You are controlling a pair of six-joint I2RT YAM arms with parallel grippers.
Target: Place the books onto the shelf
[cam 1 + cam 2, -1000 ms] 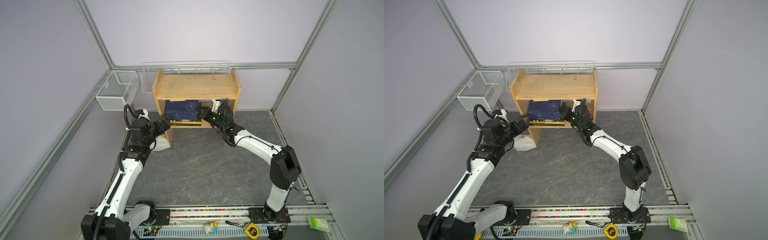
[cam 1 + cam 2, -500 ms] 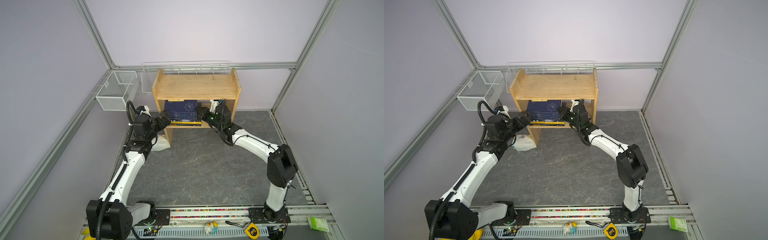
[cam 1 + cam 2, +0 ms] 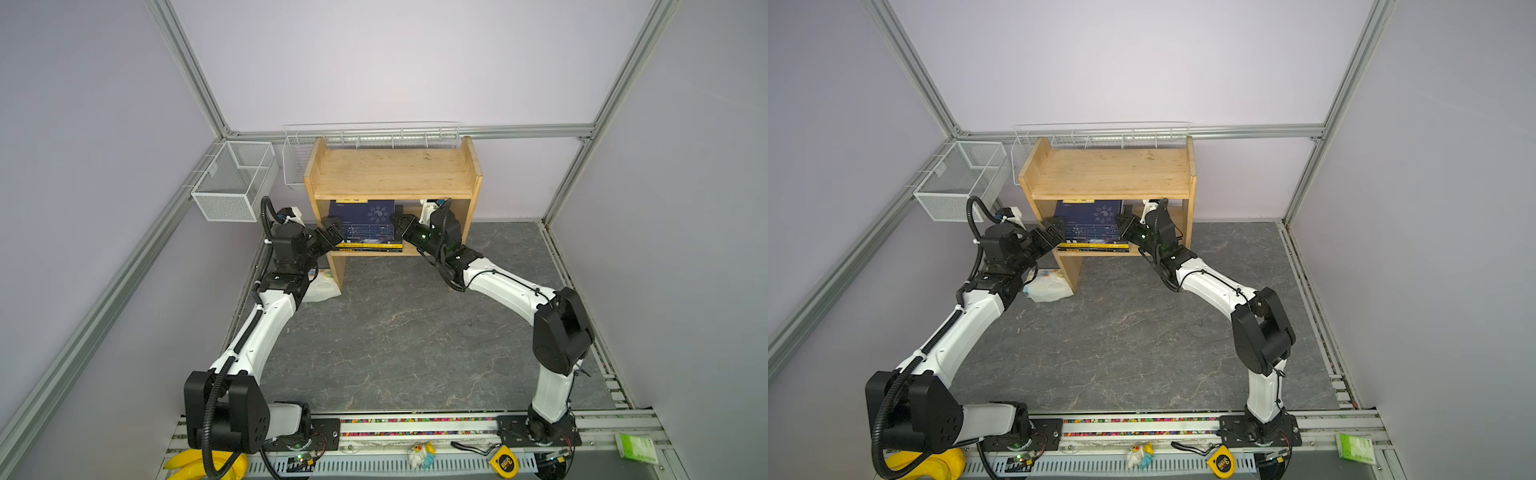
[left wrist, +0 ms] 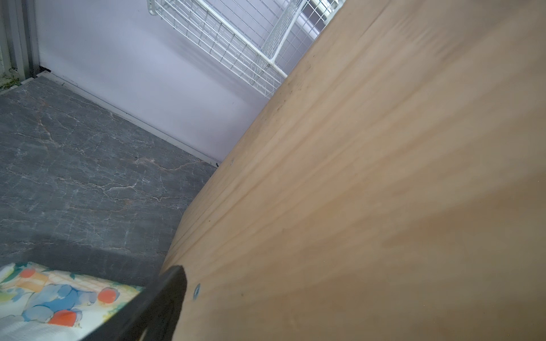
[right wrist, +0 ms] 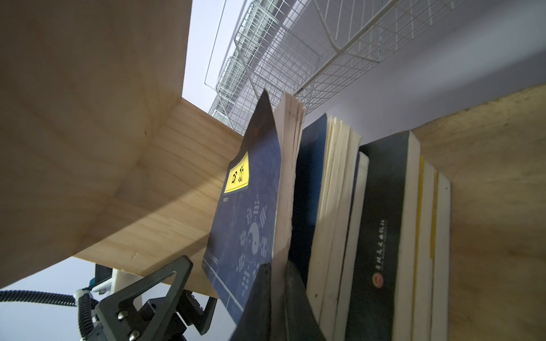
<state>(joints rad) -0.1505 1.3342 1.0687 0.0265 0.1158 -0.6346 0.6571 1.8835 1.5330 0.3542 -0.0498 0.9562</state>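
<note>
One wooden shelf (image 3: 390, 174), two tiers, is seen at the back wall. One flat stack of thin books (image 3: 370, 243) is set in the lower tier, close to the left side panel. Navy covers are uppermost, yellow spines lowest, one black between. At least six are counted in the right wrist view. The top navy book (image 5: 251, 206), yellow label, is tipped up and gripped at its edge by the closed right jaws. Free room between stack and right panel is partly taken by the right arm (image 3: 440, 232). One floral packet (image 3: 1046, 286) is seen on the floor beside the left panel. The left jaws are spread wide at that panel's front edge, nothing held.
</note>
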